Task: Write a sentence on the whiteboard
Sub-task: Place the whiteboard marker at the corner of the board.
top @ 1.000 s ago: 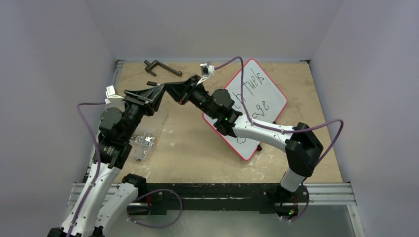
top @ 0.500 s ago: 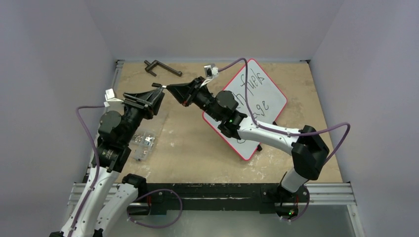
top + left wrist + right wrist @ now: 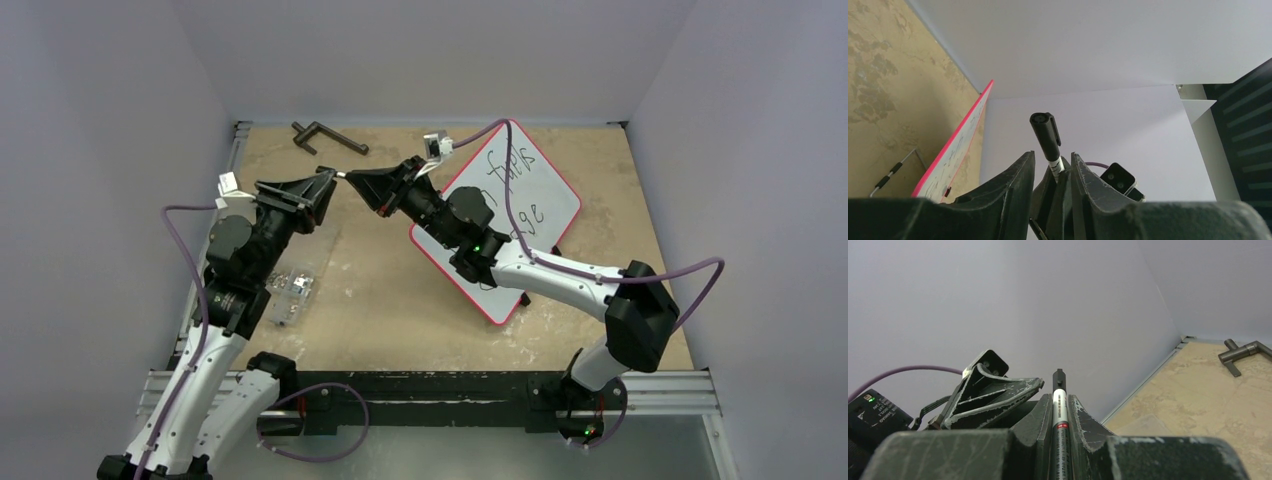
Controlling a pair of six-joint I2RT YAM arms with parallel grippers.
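Marker (image 3: 1060, 412) held in mid-air between two robot arms that meet tip to tip above the far left part of the counter (image 3: 400, 300). The right claw (image 3: 355, 178) is clamped tight on the marker's barrel, and the capped black end pokes out toward the left claw (image 3: 1052, 159). The left claw's jaws stand a narrow way apart, wider than the marker. From the left wrist the cap shows in that gap, but from the right wrist the left claw sits just beside it, so contact cannot be told.

The whiteboard (image 3: 560, 215) lies at a slant at the far right, partly under the right forearm. The sentence (image 3: 523, 175) is written on it. "fuels" and "age" can be read, and the arm hides the rest.

Likely risks:
- If the left claw closes off-centre on the cap, it could twist the marker in the right claw or knock it loose.
- The two claws are close enough to strike each other.
- The right forearm or its purple cable (image 3: 505, 170) could nudge the whiteboard if the arm drops.

The middle and near counter lie bare, which gives room to draw both arms back. Room is tighter elsewhere:
- The far wall and left wall stand near the claws.
- A dark metal tool (image 3: 330, 137) lies by the far edge.
- A clear bag of small metal parts (image 3: 290, 283) lies under the left arm.
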